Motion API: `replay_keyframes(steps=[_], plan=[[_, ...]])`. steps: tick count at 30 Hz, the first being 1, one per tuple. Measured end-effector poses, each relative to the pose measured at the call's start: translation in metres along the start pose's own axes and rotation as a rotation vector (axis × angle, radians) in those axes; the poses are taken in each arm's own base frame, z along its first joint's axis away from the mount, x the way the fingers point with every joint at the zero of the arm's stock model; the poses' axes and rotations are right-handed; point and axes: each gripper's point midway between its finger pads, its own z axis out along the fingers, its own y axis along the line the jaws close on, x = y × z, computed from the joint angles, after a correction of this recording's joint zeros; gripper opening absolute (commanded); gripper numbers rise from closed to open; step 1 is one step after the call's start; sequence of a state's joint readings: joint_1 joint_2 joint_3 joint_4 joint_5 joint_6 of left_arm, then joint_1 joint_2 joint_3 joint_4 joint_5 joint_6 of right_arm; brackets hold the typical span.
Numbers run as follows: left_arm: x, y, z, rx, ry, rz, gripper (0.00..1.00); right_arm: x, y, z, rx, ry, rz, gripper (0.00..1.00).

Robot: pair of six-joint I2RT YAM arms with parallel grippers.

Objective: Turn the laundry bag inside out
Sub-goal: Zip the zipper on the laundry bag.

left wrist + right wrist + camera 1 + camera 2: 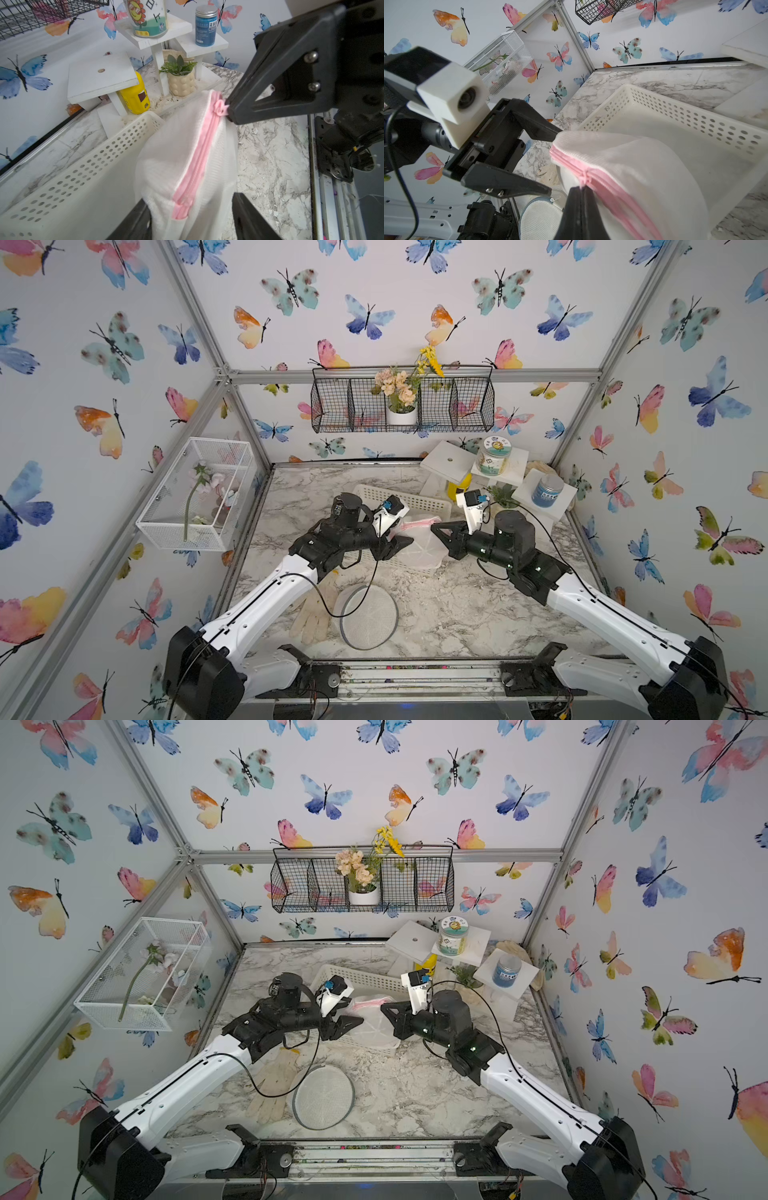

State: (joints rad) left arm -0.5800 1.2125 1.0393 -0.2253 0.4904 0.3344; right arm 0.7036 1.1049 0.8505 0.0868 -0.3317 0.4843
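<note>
The laundry bag (pixel 420 545) (pixel 374 1023) is white mesh with a pink zipper (pixel 199 153), and it hangs between my two grippers over a white basket. My right gripper (pixel 435 528) (pixel 581 190) is shut on the pink zipper pull (pixel 220 106) (pixel 584 176) at one end of the zipper. My left gripper (pixel 402 545) (pixel 189 197) is open around the bag's other end. In the right wrist view one finger (pixel 546 131) touches the bag's corner and the other finger (pixel 529 187) is clear of it.
Under the bag lies the perforated white basket (pixel 415 499) (pixel 83 176). A round grey-rimmed mesh disc (pixel 368 616) and pale gloves (pixel 313 614) lie at the front. A white stepped shelf (pixel 449 458) with jars, a yellow bottle (pixel 135 97) and a small potted plant (pixel 180 81) stand at the back right.
</note>
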Motion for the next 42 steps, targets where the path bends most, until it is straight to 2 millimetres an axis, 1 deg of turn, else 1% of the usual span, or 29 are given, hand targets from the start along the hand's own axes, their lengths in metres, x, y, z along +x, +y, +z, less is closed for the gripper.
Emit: replay_keyframes(steps=[3,5,9,13,16,18,19,21,23,26,28,32,36,39,42], plan=[[-0.007,0.006,-0.008,-0.04,0.019,0.066,0.65,-0.009,0.009,0.0,-0.032,-0.006,-0.019,0.03],[-0.007,0.006,-0.014,-0.05,0.042,0.107,0.65,-0.013,0.014,-0.001,-0.048,-0.01,-0.028,0.03],[-0.006,0.004,-0.022,-0.053,0.093,0.17,0.65,-0.013,0.015,-0.001,-0.055,-0.007,-0.035,0.03],[-0.003,-0.002,-0.022,-0.032,0.114,0.182,0.65,-0.01,0.017,0.0,-0.067,0.004,-0.034,0.03],[-0.011,-0.013,-0.018,-0.002,0.085,0.181,0.65,-0.008,0.017,0.003,-0.077,0.018,-0.031,0.03],[-0.018,-0.015,-0.015,0.007,0.055,0.177,0.63,-0.007,0.018,0.005,-0.086,0.026,-0.029,0.03],[-0.022,-0.016,-0.013,0.011,0.041,0.174,0.61,-0.007,0.019,0.005,-0.09,0.029,-0.029,0.03],[-0.025,-0.014,-0.008,0.014,0.028,0.164,0.51,-0.007,0.021,0.006,-0.1,0.032,-0.03,0.03],[-0.026,-0.012,-0.002,0.02,0.026,0.151,0.38,-0.006,0.022,0.006,-0.108,0.036,-0.03,0.03],[-0.022,-0.01,0.007,0.032,0.036,0.135,0.21,-0.006,0.023,0.006,-0.113,0.038,-0.03,0.03],[-0.02,-0.011,0.009,0.04,0.04,0.129,0.13,-0.006,0.023,0.006,-0.114,0.039,-0.03,0.03],[-0.024,-0.013,0.01,0.058,0.022,0.117,0.0,-0.006,0.023,0.005,-0.115,0.037,-0.027,0.03],[-0.027,-0.015,0.01,0.069,0.008,0.114,0.0,-0.011,0.021,0.003,-0.096,0.017,-0.016,0.03],[-0.03,-0.016,0.01,0.074,-0.008,0.112,0.0,-0.019,0.019,-0.003,-0.067,-0.018,-0.001,0.03],[-0.032,-0.017,0.011,0.076,-0.023,0.113,0.0,-0.026,0.008,-0.015,-0.024,-0.06,0.034,0.03]])
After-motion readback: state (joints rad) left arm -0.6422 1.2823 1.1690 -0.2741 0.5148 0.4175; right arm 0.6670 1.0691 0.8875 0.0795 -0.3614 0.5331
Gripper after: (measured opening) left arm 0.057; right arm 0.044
